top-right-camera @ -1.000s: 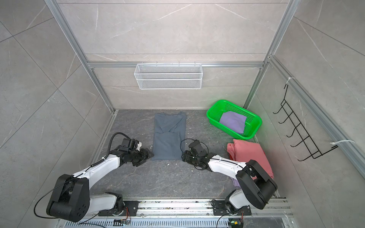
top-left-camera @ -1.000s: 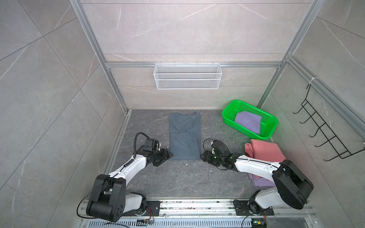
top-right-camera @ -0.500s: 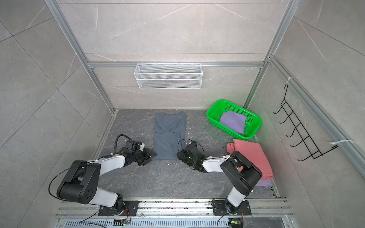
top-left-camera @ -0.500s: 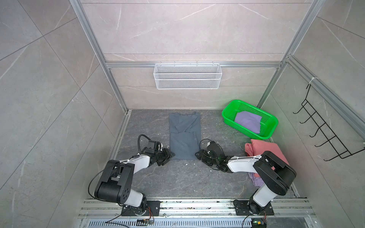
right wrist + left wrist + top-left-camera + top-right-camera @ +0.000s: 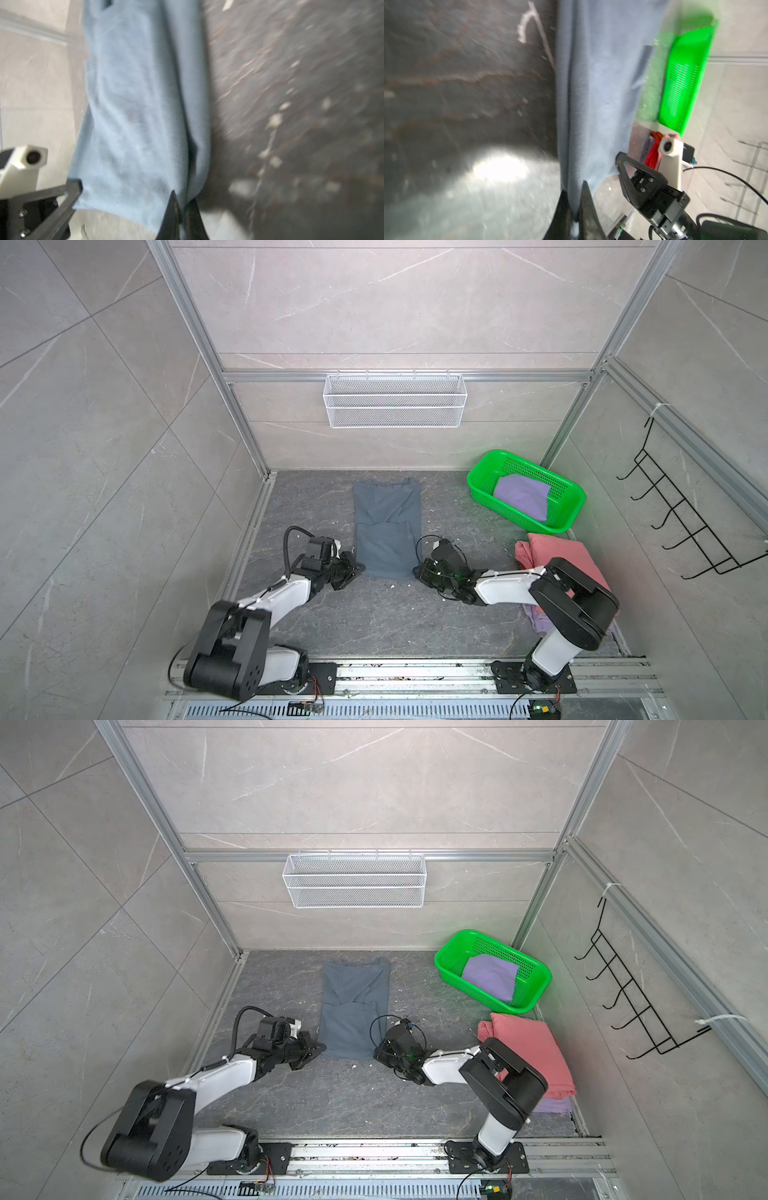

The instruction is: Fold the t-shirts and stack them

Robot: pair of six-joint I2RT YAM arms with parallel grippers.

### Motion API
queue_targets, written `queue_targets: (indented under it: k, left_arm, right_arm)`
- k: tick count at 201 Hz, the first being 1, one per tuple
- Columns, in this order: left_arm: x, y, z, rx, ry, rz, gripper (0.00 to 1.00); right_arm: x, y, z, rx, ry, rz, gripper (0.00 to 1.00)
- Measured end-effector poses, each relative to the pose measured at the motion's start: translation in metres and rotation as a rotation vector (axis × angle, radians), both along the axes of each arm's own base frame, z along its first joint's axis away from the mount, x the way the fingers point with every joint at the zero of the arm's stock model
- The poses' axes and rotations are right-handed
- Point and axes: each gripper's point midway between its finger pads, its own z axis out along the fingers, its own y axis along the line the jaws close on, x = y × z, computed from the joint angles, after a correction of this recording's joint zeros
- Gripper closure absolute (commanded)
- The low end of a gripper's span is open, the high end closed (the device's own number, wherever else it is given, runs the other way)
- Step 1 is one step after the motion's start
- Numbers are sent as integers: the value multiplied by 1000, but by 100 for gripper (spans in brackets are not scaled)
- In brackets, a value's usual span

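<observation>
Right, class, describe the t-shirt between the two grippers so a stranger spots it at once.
Find the white wire basket on the back wall, then drop to the dark tabletop. There lies the slate blue-grey t-shirt, a long folded strip, near corners pinched by the left gripper and right gripper. Beside it: a salmon-pink t-shirt and a lavender t-shirt.

Probably a robotics lab test cell: an aluminium frame [image 5: 197, 335] holds stone-look wall panels [image 5: 395, 302], and robot arms [image 5: 286, 597] are bolted to a rail [image 5: 415, 674].
</observation>
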Motion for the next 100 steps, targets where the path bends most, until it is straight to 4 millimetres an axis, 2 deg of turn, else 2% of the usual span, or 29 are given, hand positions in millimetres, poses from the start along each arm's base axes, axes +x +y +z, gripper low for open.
queue_targets:
  k: [12,34,51,62,80,100]
  left_arm:
    - [-17,1,15,-7,-31,-14,100]
    - [-54,4,45,-28,-91,-42,100]
    - [-77,8,63,-51,-125,-49,100]
    - [-89,12,73,-59,-136,-47,100]
    - [-96,14,88,-59,-134,-44,100]
    - [-89,13,101,-52,-135,-46,100]
  right_arm:
    - [-17,8,22,10,-31,51,100]
    - [-61,21,62,37,-87,151,100]
    - [-93,25,82,43,-117,210,100]
    - [-106,25,90,46,-130,230,100]
    - [-113,24,91,29,-140,225,100]
    - [-102,20,90,-17,-162,173,100]
